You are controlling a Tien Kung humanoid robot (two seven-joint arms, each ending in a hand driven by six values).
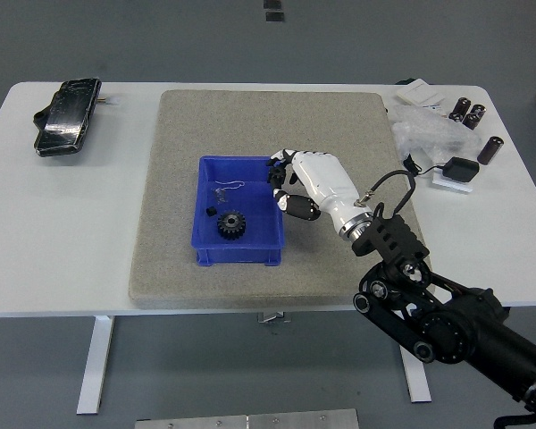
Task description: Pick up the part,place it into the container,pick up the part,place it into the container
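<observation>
The right robot hand point(290, 183) hangs at the right rim of the blue container point(240, 211), its fingers point(297, 206) curled inward. They pinch a small black gear-like part. Inside the container lie a black gear point(232, 224), a tiny black piece point(211, 212) and a thin wire-like part point(227, 189), its shape hard to read. The container sits on a grey mat point(268, 125) on the white worktop point(62, 223). A dark bagged object point(67, 116) lies far left; small clutter point(447, 125) fills the far right corner.
</observation>
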